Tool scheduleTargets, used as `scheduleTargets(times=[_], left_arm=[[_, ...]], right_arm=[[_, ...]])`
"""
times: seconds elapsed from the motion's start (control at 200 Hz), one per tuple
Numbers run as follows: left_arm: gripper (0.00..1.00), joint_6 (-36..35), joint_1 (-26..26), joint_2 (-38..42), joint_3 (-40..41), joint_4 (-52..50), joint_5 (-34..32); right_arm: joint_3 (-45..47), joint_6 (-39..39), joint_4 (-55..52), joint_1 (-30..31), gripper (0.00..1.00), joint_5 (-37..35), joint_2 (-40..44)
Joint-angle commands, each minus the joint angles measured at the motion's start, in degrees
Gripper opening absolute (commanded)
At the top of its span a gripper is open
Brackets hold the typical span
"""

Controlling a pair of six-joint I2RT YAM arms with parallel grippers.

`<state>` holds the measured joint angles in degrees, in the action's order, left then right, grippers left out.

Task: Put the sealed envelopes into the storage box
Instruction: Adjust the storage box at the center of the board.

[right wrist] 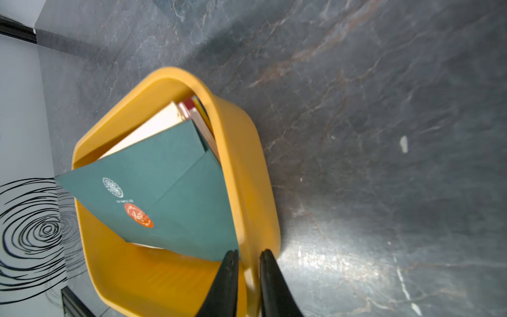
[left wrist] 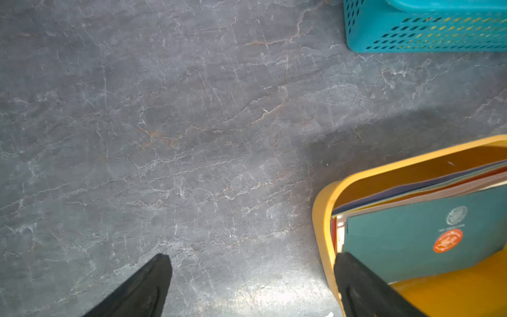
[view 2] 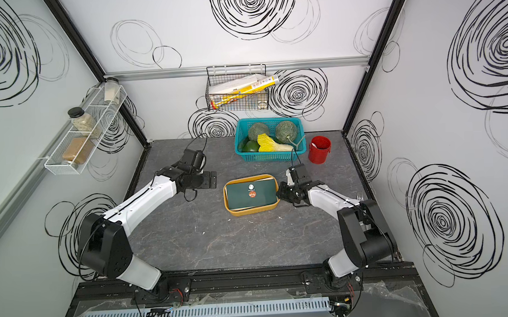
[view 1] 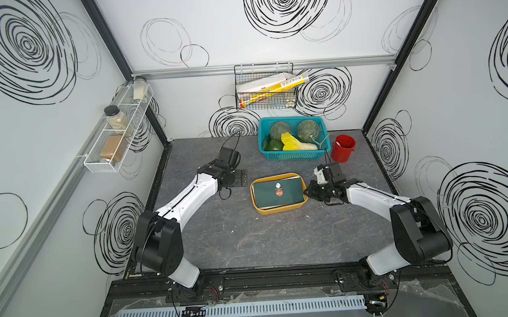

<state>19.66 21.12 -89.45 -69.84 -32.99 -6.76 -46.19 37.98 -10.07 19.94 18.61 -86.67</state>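
The mustard-yellow storage box (view 1: 279, 210) (view 2: 251, 212) stands mid-table. A dark green sealed envelope (view 1: 278, 193) (view 2: 250, 195) with an orange round seal lies on top inside it, one corner riding up over the rim. Edges of other envelopes (left wrist: 411, 189) (right wrist: 192, 109) show beneath it. My right gripper (view 1: 308, 190) (right wrist: 248, 254) is at the box's right end. It is narrowly open, its fingers astride the box wall (right wrist: 241, 137) beside the green envelope's corner (right wrist: 170, 192). My left gripper (view 1: 237, 178) (left wrist: 252, 258) hangs wide open, left of the box rim (left wrist: 319, 208), holding nothing.
A teal perforated basket (view 1: 294, 156) of vegetables and a red cup (view 1: 342, 151) stand at the back of the table. A wire basket (view 1: 266, 103) hangs on the back wall. A spice rack (view 1: 117, 133) is fixed to the left wall.
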Motion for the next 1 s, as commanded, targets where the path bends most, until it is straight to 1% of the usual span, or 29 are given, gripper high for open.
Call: scheduleTargets(times=[0.0, 0.125, 0.18, 0.245, 0.3, 0.34, 0.415, 0.476, 0.531, 0.566, 0.591, 0.611, 0.626, 0.641, 0.696, 0.756, 0.806, 0.826, 0.856, 0.886, 0.911, 0.951, 0.991], left_arm=[[0.99, 3.22, -1.12, 2.86, 0.63, 3.42, 1.47], [0.99, 4.05, -3.54, 3.14, 1.84, 5.29, 1.32], [0.99, 4.49, -4.53, 3.10, 2.23, 6.30, 1.78], [0.99, 4.93, -5.07, 2.76, 2.11, 6.73, 2.11], [0.99, 4.97, -5.11, 2.67, 1.83, 6.85, 2.20], [0.99, 4.90, -5.09, 2.61, 1.51, 6.47, 2.23], [0.99, 4.02, -5.12, 2.92, 1.07, 5.67, 2.93], [0.99, 4.06, -5.08, 3.85, 1.50, 4.91, 1.97], [0.99, 4.95, -5.30, 5.20, 2.95, 5.28, 0.79], [0.99, 5.86, -5.63, 6.66, 4.44, 6.40, 0.59], [0.99, 6.02, -5.74, 7.81, 5.83, 7.97, 0.44], [0.99, 6.18, -5.74, 8.93, 7.27, 9.36, -0.21], [0.99, 6.19, -5.74, 9.80, 8.10, 10.32, -0.81], [0.99, 6.06, -5.90, 10.65, 9.26, 11.33, -1.43], [0.99, 4.94, -6.47, 13.47, 12.55, 14.63, -3.89], [0.99, 3.15, -7.03, 15.95, 15.00, 16.82, -8.73], [0.99, 0.62, -7.70, 17.90, 17.33, 19.75, -11.99], [0.99, -0.10, -7.99, 18.56, 18.37, 21.00, -13.74], [0.99, -0.94, -8.81, 19.40, 19.62, 22.72, -15.51], [0.99, -1.99, -10.32, 19.82, 20.77, 24.10, -15.26], [0.99, -3.52, -11.83, 19.97, 21.55, 24.90, -14.43], [0.99, -6.08, -13.32, 20.17, 24.35, 28.90, -14.76], [0.99, -8.55, -14.85, 20.72, 28.19, 33.93, -15.46]], right_arm=[[-2.02, 3.07, 0.10, 2.25, 0.26, 2.45, 1.02], [-3.20, 2.77, -2.91, 2.38, 0.32, 5.02, 4.34], [-3.76, 2.04, -4.31, 2.29, 0.36, 5.09, 5.25], [-4.85, 0.47, -7.32, 1.98, 0.41, 3.49, 4.72], [-4.62, 0.04, -7.42, 0.96, 0.47, 4.39, 3.86], [-4.76, -0.42, -7.58, 0.59, 0.52, 3.80, 3.33], [-6.12, -2.82, -9.04, 0.28, 0.56, 0.22, 2.51], [-8.70, -6.01, -11.13, -0.18, 0.56, -4.05, 1.97], [-10.92, -8.79, -12.17, -0.43, 0.58, -9.43, 2.13], [-11.93, -10.61, -11.82, -0.99, 0.61, -11.99, 2.68], [-12.07, -12.57, -10.75, -1.34, 0.66, -12.91, 3.30], [-12.07, -13.44, -9.91, -1.70, 0.81, -13.66, 4.02], [-12.08, -13.82, -9.46, -1.94, 0.96, -14.32, 4.50], [-12.01, -14.20, -8.79, -2.31, 1.00, -15.28, 5.08], [-11.22, -15.92, -5.87, -3.13, 1.00, -20.26, 7.31], [-9.13, -17.84, -1.94, -4.18, 1.00, -27.19, 9.59], [-5.22, -20.41, 3.81, -5.01, 1.00, -34.98, 11.41], [-3.50, -21.88, 6.28, -5.46, 1.00, -36.99, 11.93], [-0.96, -25.32, 9.76, -6.58, 1.00, -37.35, 12.39], [1.46, -27.02, 13.06, -7.93, 1.00, -38.39, 12.21], [2.66, -26.91, 14.48, -9.34, 1.00, -38.83, 11.61], [3.24, -25.32, 14.44, -12.75, 1.00, -37.96, 10.12], [5.66, -24.51, 18.29, -15.05, 1.00, -37.30, 9.36]])
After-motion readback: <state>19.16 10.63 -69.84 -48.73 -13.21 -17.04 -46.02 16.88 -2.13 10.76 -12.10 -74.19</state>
